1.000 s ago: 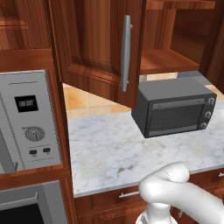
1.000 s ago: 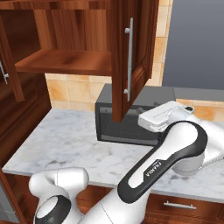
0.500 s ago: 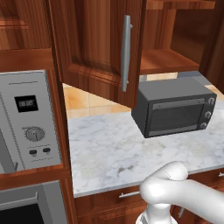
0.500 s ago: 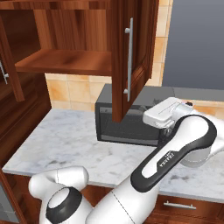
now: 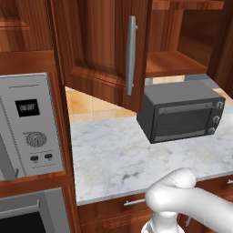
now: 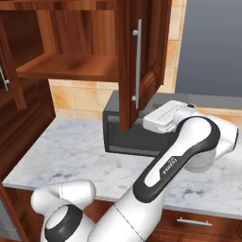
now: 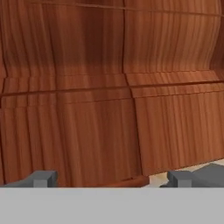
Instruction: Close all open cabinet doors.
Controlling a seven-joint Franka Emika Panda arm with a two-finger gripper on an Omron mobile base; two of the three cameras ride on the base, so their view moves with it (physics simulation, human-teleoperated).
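Reddish-brown cabinet door point(image 6: 142, 56) is standing open at upper centre of the right base view, its handle point(image 6: 137, 64) running vertically. The gripper point(image 7: 111, 178) is facing wood panelling, probably that door's face, directly ahead, with the door's lower edge just above the fingertips. Its fingers point(image 7: 41, 178) are spread apart, holding nothing.

Two open cabinet doors point(image 5: 107, 50) — one toaster oven point(image 5: 182, 111) — one wall oven point(image 5: 29, 129)

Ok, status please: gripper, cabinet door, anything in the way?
Gripper open, facing wood panel. Cabinet door open above the oven. Nothing between gripper and door.
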